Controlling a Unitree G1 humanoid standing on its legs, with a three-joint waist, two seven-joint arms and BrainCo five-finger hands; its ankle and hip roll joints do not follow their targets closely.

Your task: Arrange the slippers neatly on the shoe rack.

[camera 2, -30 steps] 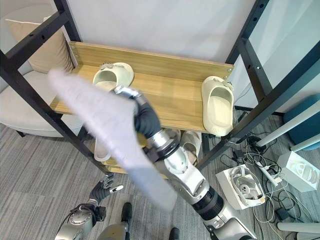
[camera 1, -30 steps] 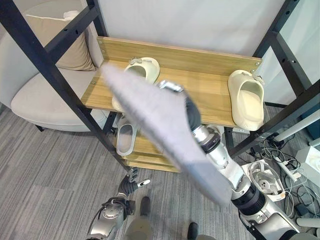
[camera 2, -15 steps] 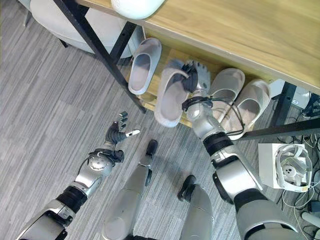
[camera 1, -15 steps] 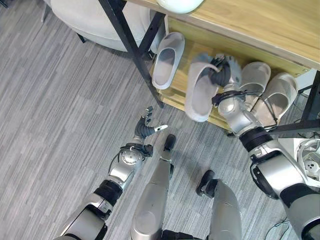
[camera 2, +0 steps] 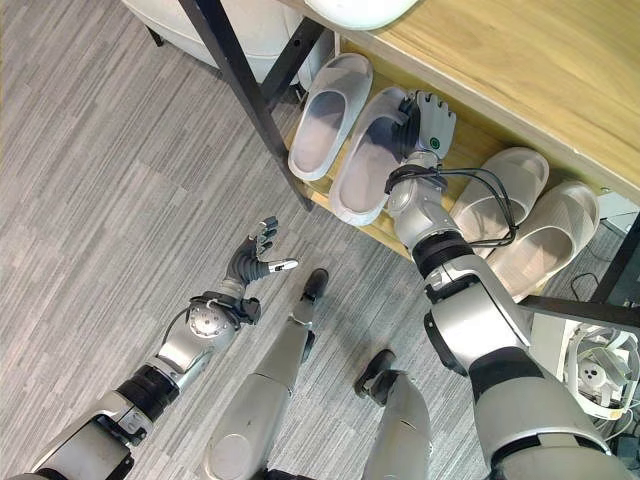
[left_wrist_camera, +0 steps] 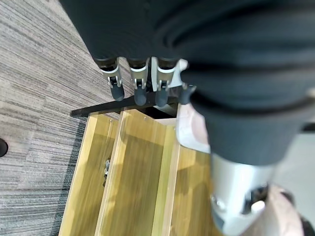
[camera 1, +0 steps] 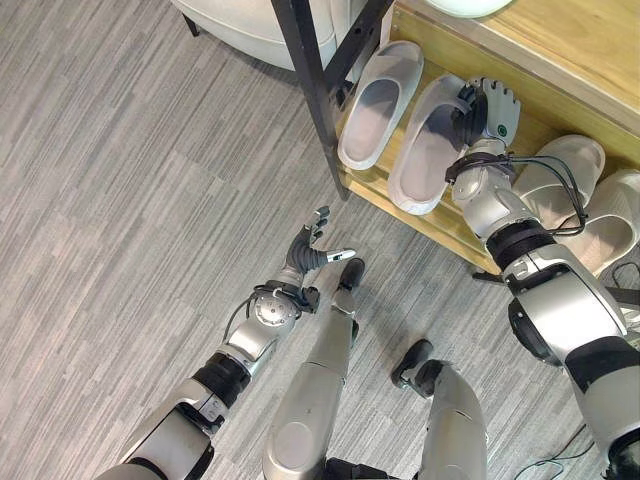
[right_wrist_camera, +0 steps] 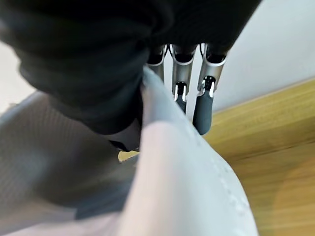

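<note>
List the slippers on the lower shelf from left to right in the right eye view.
Pale slipper by the black post → slipper held by the right robot hand → pale slipper → last pale slipper.

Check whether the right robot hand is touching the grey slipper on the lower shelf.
Touching: the right wrist view shows the right robot hand with fingers curled over the grey slipper, which the left eye view shows lying on the lower shelf.

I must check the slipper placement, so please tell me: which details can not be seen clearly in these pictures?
- Right hand grip on the slipper: thumb hidden behind the slipper edge in the eye views; wrist view too close.
- Slipper toe towards the rack back: partly hidden by the right hand.
- Top slipper: cut off by the edge.
- Right pair: partly behind the arm.
</note>
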